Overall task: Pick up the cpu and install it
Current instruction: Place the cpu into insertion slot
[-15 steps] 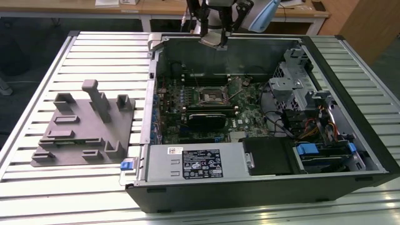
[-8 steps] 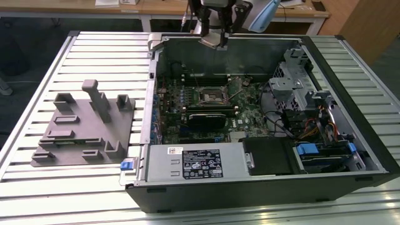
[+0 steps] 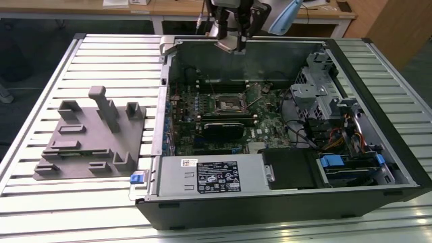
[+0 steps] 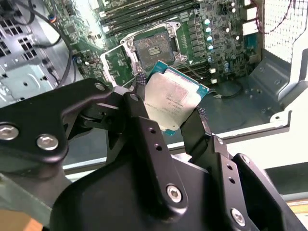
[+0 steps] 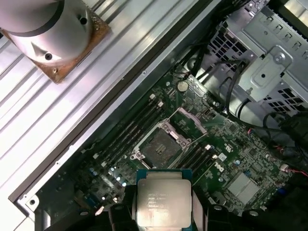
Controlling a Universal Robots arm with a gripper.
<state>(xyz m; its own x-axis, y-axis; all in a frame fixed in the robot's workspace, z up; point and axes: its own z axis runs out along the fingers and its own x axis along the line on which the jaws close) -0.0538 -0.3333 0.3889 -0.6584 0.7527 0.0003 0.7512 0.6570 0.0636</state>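
Note:
The cpu (image 4: 171,102), a flat square chip with a silvery top and thin green edge, hangs in the air with my gripper (image 4: 169,113) shut on two of its opposite edges. The black fingers (image 4: 143,94) press against the chip's sides. In the first wrist view the cpu (image 5: 163,202) shows above the motherboard, a short way off from the open metal-framed socket (image 5: 161,144). The socket (image 4: 151,47) has its load plate folded open beside it. In the exterior view my gripper (image 3: 236,44) hovers over the far wall of the open computer case, beyond the socket (image 3: 228,104).
The case (image 3: 284,202) lies open on a slatted metal table (image 3: 101,55). A black block (image 3: 226,130) sits just in front of the socket. A drive cage (image 3: 324,86) and cables fill the exterior view's right. A grey fixture (image 3: 94,136) stands at its left.

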